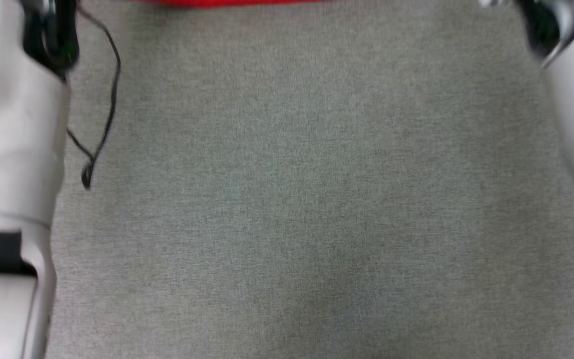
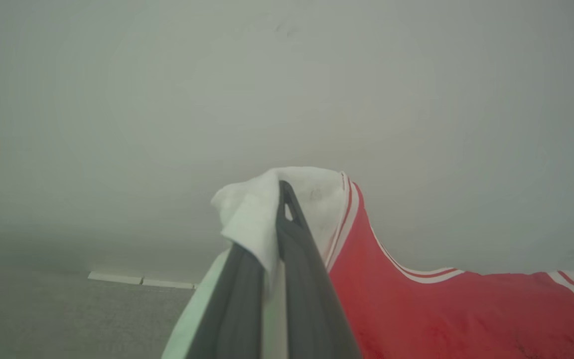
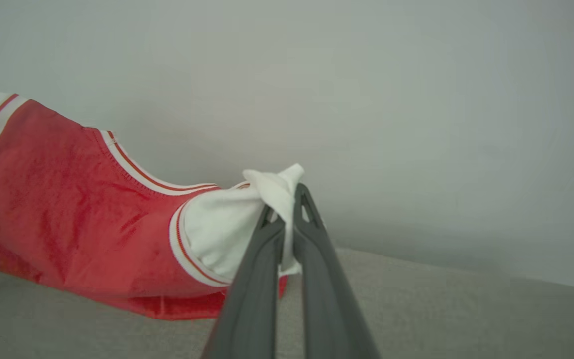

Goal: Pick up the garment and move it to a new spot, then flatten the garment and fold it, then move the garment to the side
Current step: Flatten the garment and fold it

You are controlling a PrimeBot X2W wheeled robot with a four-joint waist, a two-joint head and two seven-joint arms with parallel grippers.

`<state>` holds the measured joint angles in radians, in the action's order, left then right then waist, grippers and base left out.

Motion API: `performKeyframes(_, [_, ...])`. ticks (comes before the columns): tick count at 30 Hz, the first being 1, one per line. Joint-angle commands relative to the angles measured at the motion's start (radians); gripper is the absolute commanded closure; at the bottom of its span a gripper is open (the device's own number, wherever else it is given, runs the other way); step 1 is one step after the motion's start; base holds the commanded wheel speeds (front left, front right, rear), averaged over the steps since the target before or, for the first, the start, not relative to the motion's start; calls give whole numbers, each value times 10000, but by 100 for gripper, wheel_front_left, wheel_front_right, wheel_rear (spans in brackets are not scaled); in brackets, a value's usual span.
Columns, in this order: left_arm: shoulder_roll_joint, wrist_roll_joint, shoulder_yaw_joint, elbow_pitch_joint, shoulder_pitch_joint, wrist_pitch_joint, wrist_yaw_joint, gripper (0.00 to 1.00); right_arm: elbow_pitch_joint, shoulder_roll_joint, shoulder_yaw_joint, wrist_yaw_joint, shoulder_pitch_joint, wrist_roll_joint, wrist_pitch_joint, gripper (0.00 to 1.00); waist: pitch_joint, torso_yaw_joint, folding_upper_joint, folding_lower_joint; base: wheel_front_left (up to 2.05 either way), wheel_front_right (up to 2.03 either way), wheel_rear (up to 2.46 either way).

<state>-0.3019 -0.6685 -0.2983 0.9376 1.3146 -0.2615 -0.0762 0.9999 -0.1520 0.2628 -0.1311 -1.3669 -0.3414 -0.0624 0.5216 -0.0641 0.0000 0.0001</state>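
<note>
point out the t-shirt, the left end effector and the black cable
t-shirt [image 3: 68,214]: right wrist view, red body panel
left end effector [image 2: 284,192]: left wrist view, fingertips shut on the white sleeve
black cable [image 1: 114,99]: head view, middle of its run

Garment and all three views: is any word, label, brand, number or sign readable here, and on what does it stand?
None can be read.
The garment shows red cloth, white sleeves and striped trim, with no legible lettering.
The grey surface and the black cable carry no marks.

Garment [image 3: 68,209] strung btw L fingers [image 2: 302,259] & R fingers [image 3: 312,259], far end of cloth surface [image 1: 287,199], cable [image 1: 113,97] at L
</note>
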Motion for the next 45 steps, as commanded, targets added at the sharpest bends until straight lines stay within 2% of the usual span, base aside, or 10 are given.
performKeyframes(1, [-34,-6,145,-239,-648,-43,-43,100,-150,-85,141,7,627,-259,-196,100,-397,22,0,-1,0,0,0])
performKeyframes(11, [218,278,1228,-3093,-5992,-37,270,100,-1656,-757,902,7,5002,-1318,-489,100,-2100,43,0,-1,0,0,0])
performKeyframes(20, [297,517,1195,-5582,-10209,33,826,100,-4154,-1061,108,7,8856,-1451,34,100,-3407,57,0,-1,0,0,0])
performKeyframes(29, [55,617,870,-7721,-13536,963,1776,100,-7158,-297,-1968,5,13053,-616,1341,100,-4524,170,0,-1,0,0,0])
performKeyframes(37, [-378,870,624,-8688,-15066,1628,2280,100,-9230,602,-3113,7,15942,307,2883,100,-5212,349,0,-1,0,0,0])
performKeyframes(38, [-397,867,615,-8803,-15161,1663,2320,100,-9393,656,-3165,5,16194,382,3075,93,-5255,370,0,-1,0,0,0])
performKeyframes(40, [-439,956,596,-9025,-15278,1706,2424,100,-9656,778,-3235,7,16565,376,3419,58,-5284,403,0,-1,0,0,0])
performKeyframes(41, [-445,998,566,-9137,-15321,1713,2480,100,-9785,809,-3239,5,16673,428,3532,9,-5304,413,0,-1,0,0,0])
performKeyframes(43, [-424,1123,502,-9453,-15301,1722,2613,100,-10141,876,-3254,5,16655,372,3616,0,-5332,449,0,-1,0,0,0])
performKeyframes(45, [-447,1195,471,-9674,-15222,1736,2696,100,-10380,885,-3277,5,16345,339,3506,0,-5329,470,0,-1,0,0,0])
